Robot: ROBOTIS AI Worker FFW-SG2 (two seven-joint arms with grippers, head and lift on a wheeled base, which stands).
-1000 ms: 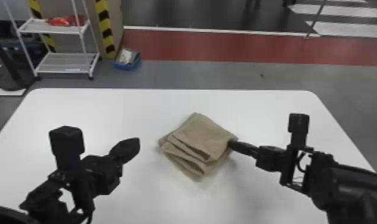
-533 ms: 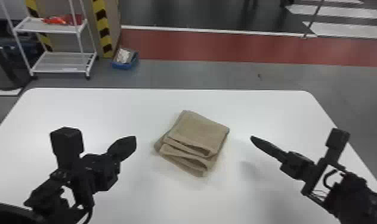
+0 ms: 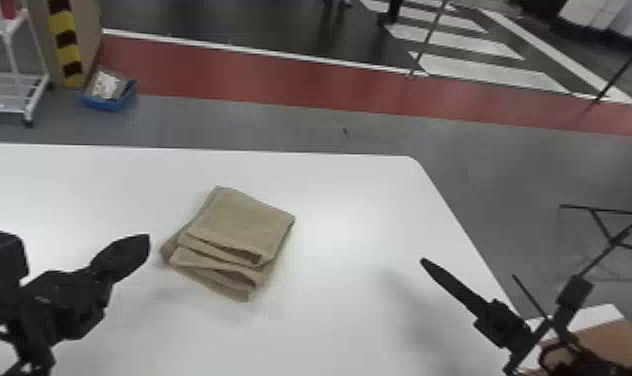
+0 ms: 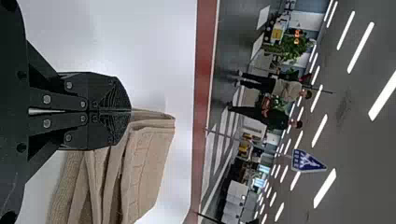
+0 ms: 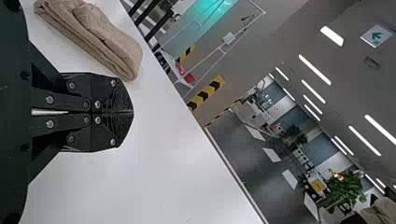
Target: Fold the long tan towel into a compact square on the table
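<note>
My left gripper (image 3: 149, 242) is just left of the folded tan towel (image 3: 240, 225) in the head view, apart from it. My right gripper (image 3: 423, 260) stands well to the towel's right, over the table. The towel lies as a compact, layered square, turned at an angle, its lower layers sticking out a little at the near-left side. In the left wrist view the left gripper (image 4: 130, 111) is shut, with the towel (image 4: 148, 163) beyond it. The right gripper (image 5: 132, 112) is shut in the right wrist view, holding nothing, and the towel (image 5: 100, 39) lies off to one side.
The white table (image 3: 340, 200) extends around the towel, with its right edge running close to the right arm. Behind it on the floor are a blue bin (image 3: 111, 99) and a white rack (image 3: 10, 90). A brown-and-white surface (image 3: 610, 335) sits at the lower right.
The right gripper has let go of contact with the towel's right corner and moved away to the right. The head view has shifted toward the right. The towel keeps its folded shape.
</note>
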